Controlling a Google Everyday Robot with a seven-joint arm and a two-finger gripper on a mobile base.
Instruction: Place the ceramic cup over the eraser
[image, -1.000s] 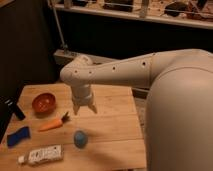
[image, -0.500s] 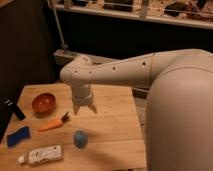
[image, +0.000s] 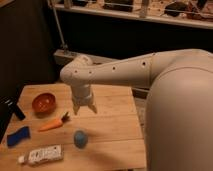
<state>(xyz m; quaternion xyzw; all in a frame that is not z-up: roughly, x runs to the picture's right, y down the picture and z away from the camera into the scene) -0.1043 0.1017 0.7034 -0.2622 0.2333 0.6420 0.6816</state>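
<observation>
1. The small light-blue glossy ceramic cup sits on the light wooden slatted table. It is toward the near edge and roughly midway across the tabletop.
2. Its outline is egg-like, a little longer than wide. The long axis runs roughly from far to near in the view. I cannot tell which end carries the mouth.
3. The white arm's two-finger gripper hangs fingers-down above the table. It is farther back than the cup and almost in line with it.
4. The cup lies just on the near side of the fingertips, apart from them and untouched.
5. The gripper's fingers stand spread wide, with nothing between them.
6. An orange-red round bowl stands to the left of the gripper, on the far-left part of the table.
7. An orange carrot with a green top lies between the bowl and the cup. Its green end is turned toward the gripper.
8. A flat dark-blue block lies near the left edge.
9. A white tube lies lengthwise left to right at the near-left corner, to the left of the cup.
10. A black object lies at the left edge of the table.
</observation>
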